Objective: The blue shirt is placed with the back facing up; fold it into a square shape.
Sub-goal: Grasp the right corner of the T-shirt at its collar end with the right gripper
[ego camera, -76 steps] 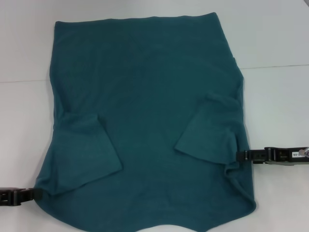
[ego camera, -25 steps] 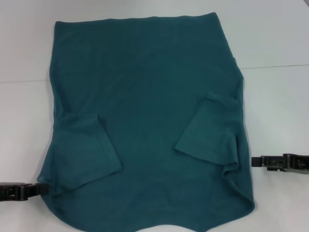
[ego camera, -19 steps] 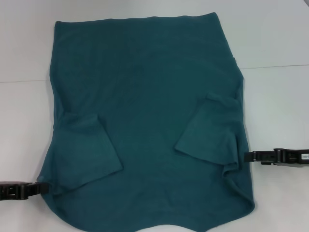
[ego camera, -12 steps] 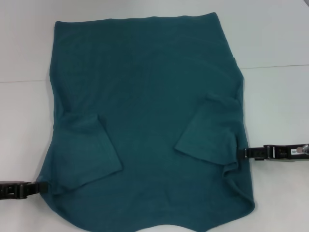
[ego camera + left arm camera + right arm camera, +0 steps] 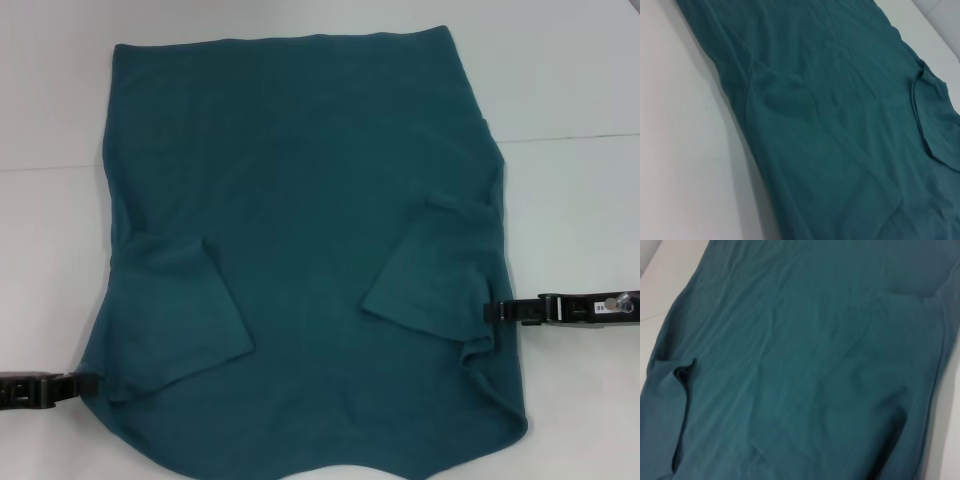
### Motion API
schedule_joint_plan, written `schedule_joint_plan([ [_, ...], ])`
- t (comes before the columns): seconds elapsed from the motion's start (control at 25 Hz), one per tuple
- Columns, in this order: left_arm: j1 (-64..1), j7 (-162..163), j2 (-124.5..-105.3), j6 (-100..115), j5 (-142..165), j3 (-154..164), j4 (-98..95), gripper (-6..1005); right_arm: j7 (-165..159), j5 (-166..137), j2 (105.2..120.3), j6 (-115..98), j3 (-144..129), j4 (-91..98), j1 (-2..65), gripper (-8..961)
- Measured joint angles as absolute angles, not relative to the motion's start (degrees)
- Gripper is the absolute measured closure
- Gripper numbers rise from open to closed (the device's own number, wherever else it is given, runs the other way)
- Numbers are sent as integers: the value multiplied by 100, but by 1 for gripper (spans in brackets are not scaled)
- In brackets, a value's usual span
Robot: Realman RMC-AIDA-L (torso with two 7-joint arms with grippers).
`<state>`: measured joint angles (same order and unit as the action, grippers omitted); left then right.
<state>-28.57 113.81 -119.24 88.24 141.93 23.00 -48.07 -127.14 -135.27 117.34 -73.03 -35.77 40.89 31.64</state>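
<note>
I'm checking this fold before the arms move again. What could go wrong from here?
The right gripper sits at the shirt edge beside the bunched right sleeve; it may catch only one layer or drag the sleeve open. The left gripper sits nearer the robot than the right, so lifting together could skew the fold.

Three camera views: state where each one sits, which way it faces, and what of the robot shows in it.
Head view: on the robot's head, facing forward and down at the blue shirt spread on the white table; the left gripper and right gripper meet the shirt's side edges.
Left wrist view: on the left arm, looking low across the shirt; no robot parts show.
Right wrist view: on the right arm, looking low across the shirt; no robot parts show.
Shared: all three show both inward-folded sleeves.
</note>
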Motion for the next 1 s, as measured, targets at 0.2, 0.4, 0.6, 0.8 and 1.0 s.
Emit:
schedule_joint_plan([
  [0.2,-2857,11381,-11920,8824,14193,2295,-4807,972,-12777,-13527,11759,-7212,-3738,4085,3171,134],
  [0.4,-2857,11381,-11918,8824,14193,2294,-4807,972,-12779,-13527,11788,-7192,-3766,4085,3193,134],
  [0.6,-2856,11373,-11913,8817,14194,2294,-4807,972,-12779,-13526,11804,-7189,-3782,4086,3202,134],
  [0.8,-2856,11372,-11907,8815,14194,2294,-4808,971,-12779,-13526,11813,-7201,-3866,4087,3206,134],
  [1.0,-2856,11372,-11908,8807,14194,2294,-4807,971,-12768,-13521,11823,-7314,-3881,4091,3216,134],
])
